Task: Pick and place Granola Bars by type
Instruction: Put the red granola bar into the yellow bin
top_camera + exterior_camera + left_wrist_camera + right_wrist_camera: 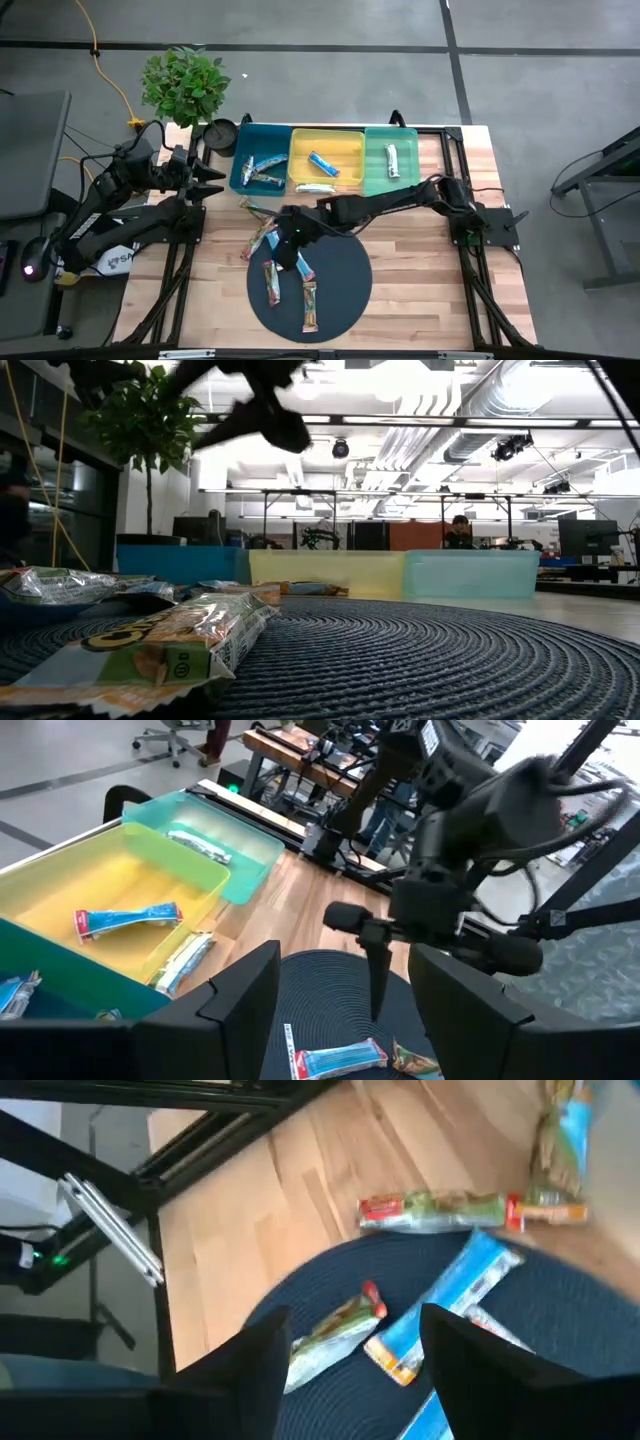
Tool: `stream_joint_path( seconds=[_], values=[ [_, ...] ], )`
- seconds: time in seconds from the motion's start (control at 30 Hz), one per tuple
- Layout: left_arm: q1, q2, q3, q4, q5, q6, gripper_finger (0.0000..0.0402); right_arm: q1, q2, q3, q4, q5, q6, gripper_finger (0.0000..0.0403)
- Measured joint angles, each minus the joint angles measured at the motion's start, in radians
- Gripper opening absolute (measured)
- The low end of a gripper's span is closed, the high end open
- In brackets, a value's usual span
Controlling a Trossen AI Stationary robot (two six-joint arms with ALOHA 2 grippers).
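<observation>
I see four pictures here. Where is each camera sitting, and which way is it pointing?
High view: above the table, looking straight down; both arms show, the right claw over the round mat.
Low view: at tabletop height, looking level across the mat to the three bins; an arm is overhead.
Left wrist view: on the left arm, facing the yellow bin and the right arm; its own fingers frame it.
Right wrist view: on the right arm, looking down at a blue bar.
Shared: the mat appears in all four.

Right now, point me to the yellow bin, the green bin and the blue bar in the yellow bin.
Yellow bin [346, 148]: high view, bare floor right of its bar.
Green bin [405, 165]: high view, bare floor.
Blue bar [323, 164]: high view, wrapper middle.
</observation>
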Motion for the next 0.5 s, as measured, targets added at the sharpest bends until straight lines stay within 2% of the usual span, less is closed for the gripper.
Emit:
stream_joint_path(
  seconds=[0.2,0.27,0.37,0.43,0.5],
  values=[
    [0.000,0.000,0.000,0.000,-0.002,-0.015,0.0218,-0.005,0.239,0.397,-0.360,0.030,-0.075,0.0206],
    [0.000,0.000,0.000,0.000,-0.002,-0.015,0.0218,-0.003,0.237,0.325,-0.351,0.019,0.006,0.0206],
    [0.000,0.000,0.000,0.000,-0.003,-0.015,0.0218,-0.002,0.229,0.232,-0.434,-0.003,0.182,0.0206],
    [0.000,0.000,0.000,0.000,-0.003,-0.015,0.0218,-0.002,0.227,0.194,-0.456,-0.007,0.205,0.0206],
    [0.000,0.000,0.000,0.000,-0.012,-0.013,0.0218,0.000,0.226,0.172,-0.402,-0.008,0.200,0.0205]
  ],
)
